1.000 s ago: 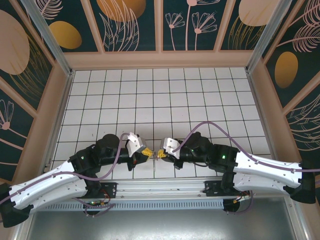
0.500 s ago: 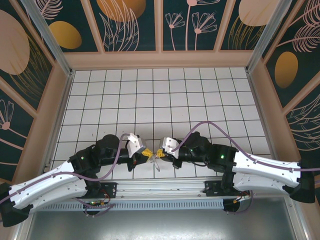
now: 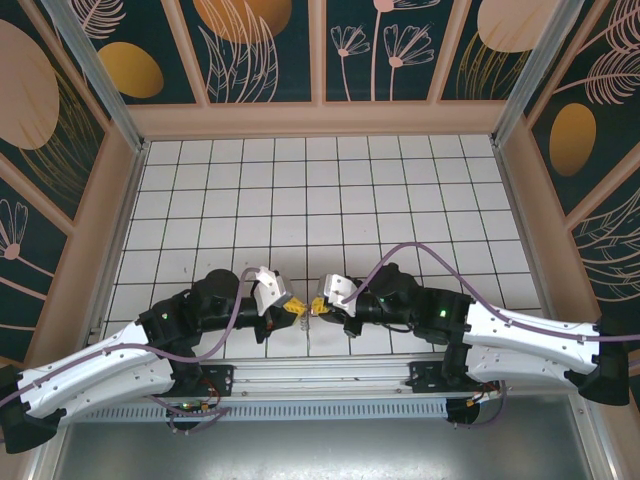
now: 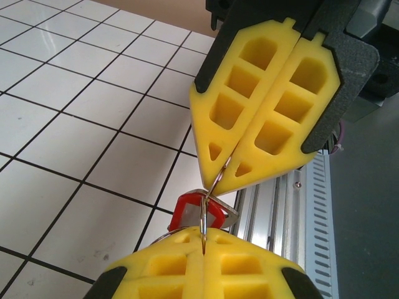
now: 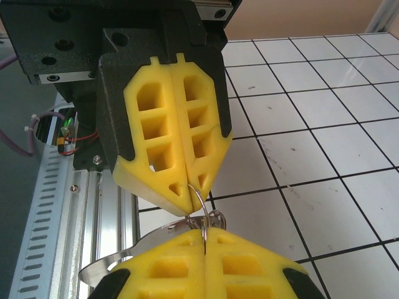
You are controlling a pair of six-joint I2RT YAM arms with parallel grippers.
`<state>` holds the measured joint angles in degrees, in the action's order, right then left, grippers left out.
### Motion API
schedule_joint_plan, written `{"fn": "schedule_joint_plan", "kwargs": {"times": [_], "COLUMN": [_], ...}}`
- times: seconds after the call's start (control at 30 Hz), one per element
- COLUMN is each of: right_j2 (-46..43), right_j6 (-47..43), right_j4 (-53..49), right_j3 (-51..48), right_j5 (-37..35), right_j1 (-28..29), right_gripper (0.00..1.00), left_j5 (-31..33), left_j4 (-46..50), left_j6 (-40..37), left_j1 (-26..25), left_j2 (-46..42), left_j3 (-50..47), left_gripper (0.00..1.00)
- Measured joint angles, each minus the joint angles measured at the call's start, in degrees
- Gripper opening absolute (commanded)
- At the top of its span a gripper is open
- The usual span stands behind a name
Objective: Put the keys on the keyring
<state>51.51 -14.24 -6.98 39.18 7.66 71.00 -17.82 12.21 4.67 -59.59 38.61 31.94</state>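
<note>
My two grippers meet tip to tip well above the near edge of the tiled floor, left gripper (image 3: 296, 309) and right gripper (image 3: 320, 305). Both are shut on the same thin wire ring (image 5: 201, 198) of the keyring. In the left wrist view my left gripper (image 4: 204, 235) pinches the wire (image 4: 218, 180) from below and the right gripper (image 4: 225, 177) pinches it from above. The key's red head (image 4: 190, 212) hangs just behind the wire. In the right wrist view the keyring's silver oval loop (image 5: 150, 237) trails down to the left of the right gripper (image 5: 204, 233).
The aluminium base rail (image 4: 274, 205) runs right under the grippers at the near edge. White tiled floor (image 3: 330, 200) stretches away behind them, bounded by patterned wall panels (image 3: 265, 50) at the back and sides.
The right gripper has crept a little left, tightening the gap to the left gripper. Both stay shut on the ring; the left arm has hardly moved.
</note>
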Motion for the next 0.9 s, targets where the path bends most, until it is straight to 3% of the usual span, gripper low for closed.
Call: {"fn": "schedule_joint_plan", "kwargs": {"times": [0.9], "right_j2": [0.09], "right_j6": [-1.99], "right_j4": [0.37], "right_j3": [-0.74], "right_j5": [-0.74], "right_j1": [1.92], "right_gripper": [0.00], "left_j5": [-0.42], "left_j4": [0.52], "left_j6": [0.04], "left_j1": [-0.39], "left_j2": [-0.76], "left_j3": [0.00], "left_gripper": [0.00]}}
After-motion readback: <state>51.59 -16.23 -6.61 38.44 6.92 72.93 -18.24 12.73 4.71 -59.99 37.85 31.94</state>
